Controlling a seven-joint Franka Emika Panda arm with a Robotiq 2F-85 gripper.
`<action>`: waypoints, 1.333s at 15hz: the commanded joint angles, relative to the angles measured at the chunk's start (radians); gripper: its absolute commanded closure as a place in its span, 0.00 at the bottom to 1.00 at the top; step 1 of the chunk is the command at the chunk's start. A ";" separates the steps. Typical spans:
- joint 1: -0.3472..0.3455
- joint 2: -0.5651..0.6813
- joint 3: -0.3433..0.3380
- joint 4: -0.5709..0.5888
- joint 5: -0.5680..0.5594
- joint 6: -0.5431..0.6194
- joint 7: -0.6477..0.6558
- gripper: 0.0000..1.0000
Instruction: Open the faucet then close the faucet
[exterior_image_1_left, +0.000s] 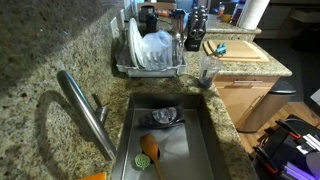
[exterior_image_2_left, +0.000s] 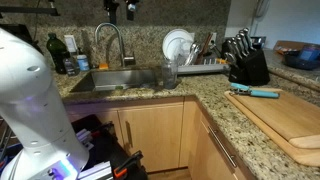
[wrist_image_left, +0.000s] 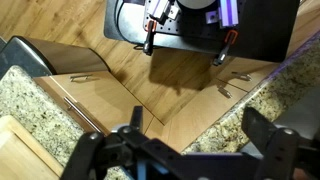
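Note:
The faucet (exterior_image_1_left: 85, 112) is a long silver tube spout that rises from the granite counter left of the sink, with a thin lever handle (exterior_image_1_left: 98, 104) on its base. It also shows as an arch (exterior_image_2_left: 108, 40) behind the sink in an exterior view. No water shows. In the wrist view my gripper (wrist_image_left: 198, 135) is open and empty. It hangs high over the cabinet corner and the wooden floor, far from the faucet. The white arm (exterior_image_2_left: 30, 100) fills the left foreground.
The steel sink (exterior_image_1_left: 205, 140) holds a dark object (exterior_image_1_left: 163, 117) and an orange utensil (exterior_image_1_left: 150, 150). A wire dish rack (exterior_image_1_left: 150, 55) with plates stands behind it, with a glass (exterior_image_1_left: 208, 75) beside it. A cutting board (exterior_image_2_left: 290, 115) and a knife block (exterior_image_2_left: 245, 60) stand on the counter.

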 joint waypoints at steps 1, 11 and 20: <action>0.015 0.002 -0.010 0.003 -0.005 -0.003 0.008 0.00; 0.015 0.002 -0.010 0.003 -0.005 -0.003 0.008 0.00; 0.130 0.269 0.012 0.030 0.149 0.232 -0.116 0.00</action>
